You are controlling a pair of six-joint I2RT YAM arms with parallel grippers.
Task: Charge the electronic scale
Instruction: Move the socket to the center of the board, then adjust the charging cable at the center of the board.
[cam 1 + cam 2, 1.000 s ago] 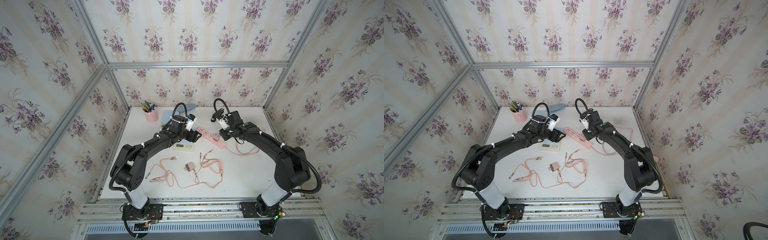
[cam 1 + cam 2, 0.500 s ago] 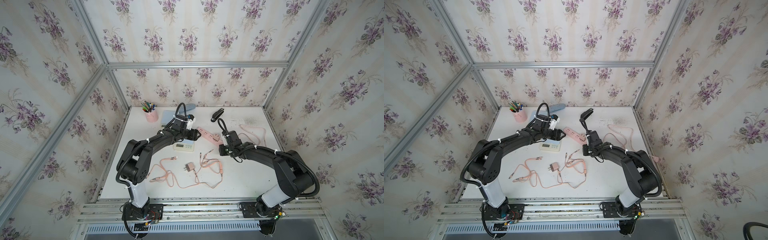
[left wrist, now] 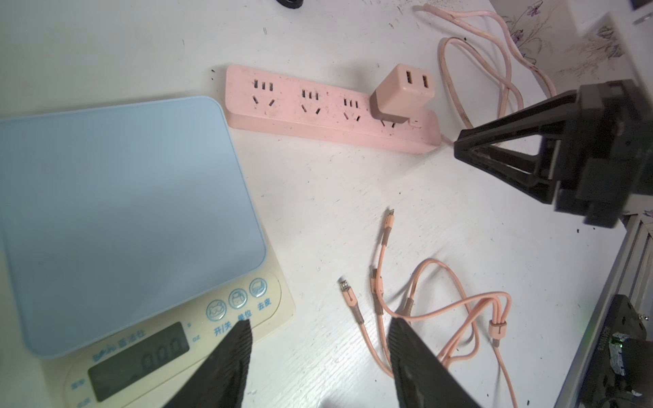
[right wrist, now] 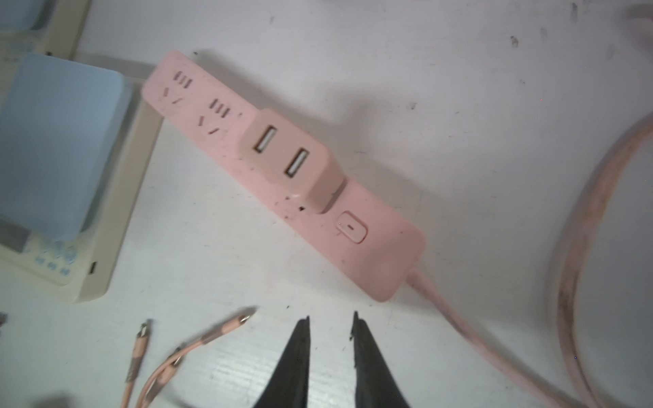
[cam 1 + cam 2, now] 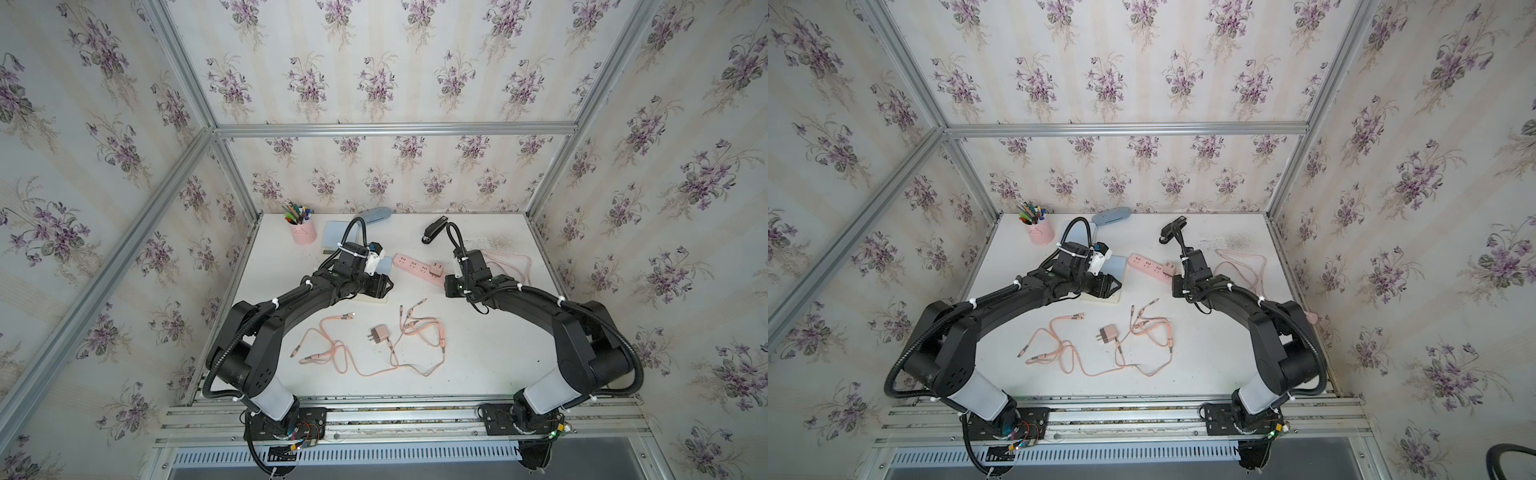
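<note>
Both top views look steeply down over the whole table [image 5: 490, 357]; the wrist views, close above it, share the pink power strip [image 3: 332, 123] and electronic scale [image 3: 123, 212].

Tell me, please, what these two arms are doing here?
They are set to charge the blue scale, but neither holds anything. The left gripper hovers open by the scale's display; the right gripper, jaws slightly apart, hovers near the switch end of the pink power strip. A USB adapter sits in the strip, while the charging cable lies loose on the table, joined to neither scale nor adapter.
</note>
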